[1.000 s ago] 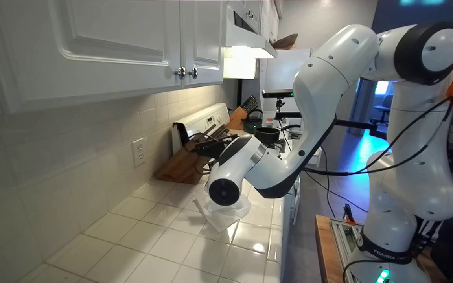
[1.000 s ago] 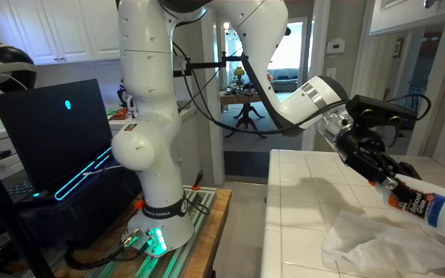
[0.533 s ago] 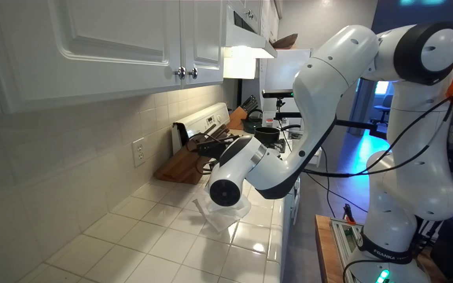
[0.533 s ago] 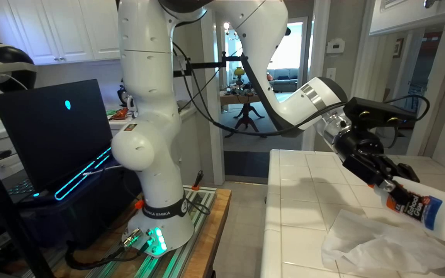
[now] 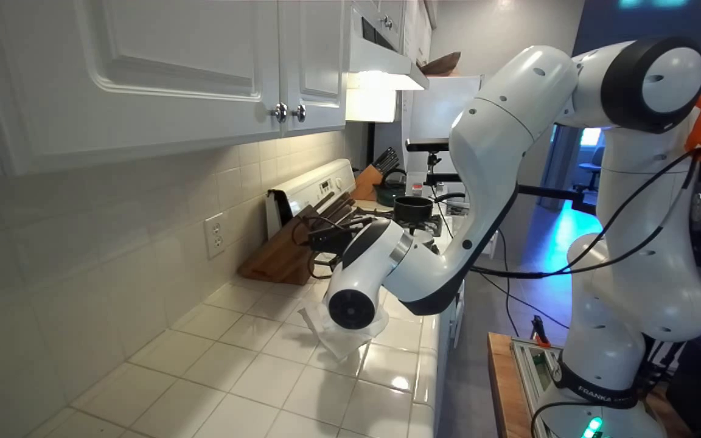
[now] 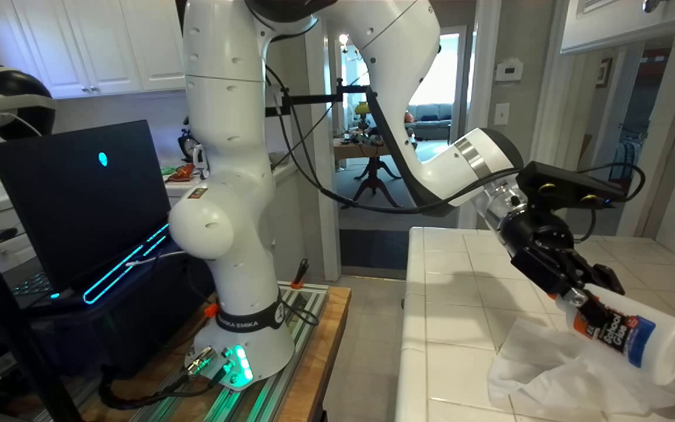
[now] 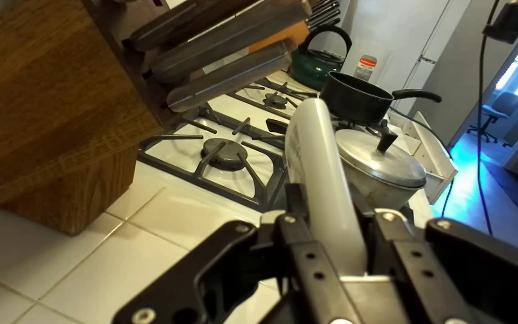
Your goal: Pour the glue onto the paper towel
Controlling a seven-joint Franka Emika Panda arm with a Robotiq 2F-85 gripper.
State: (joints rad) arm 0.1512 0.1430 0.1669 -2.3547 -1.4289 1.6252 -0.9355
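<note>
The gripper (image 7: 328, 198) has the glue bottle (image 6: 636, 334) clasped, apparently above part of the paper towel (image 6: 578, 375), its base slanting down and its orange top (image 6: 551, 298) higher; whether the base touches the sheet I cannot tell. Pouring probably calls for turning the bottle over, and its smooth-looking sides could twist or slip in that swing, while a top ending up off the sheet would send glue onto the tiles (image 6: 460, 366); the knife block (image 7: 61, 112) seems near enough for a wide turn to bump it
</note>
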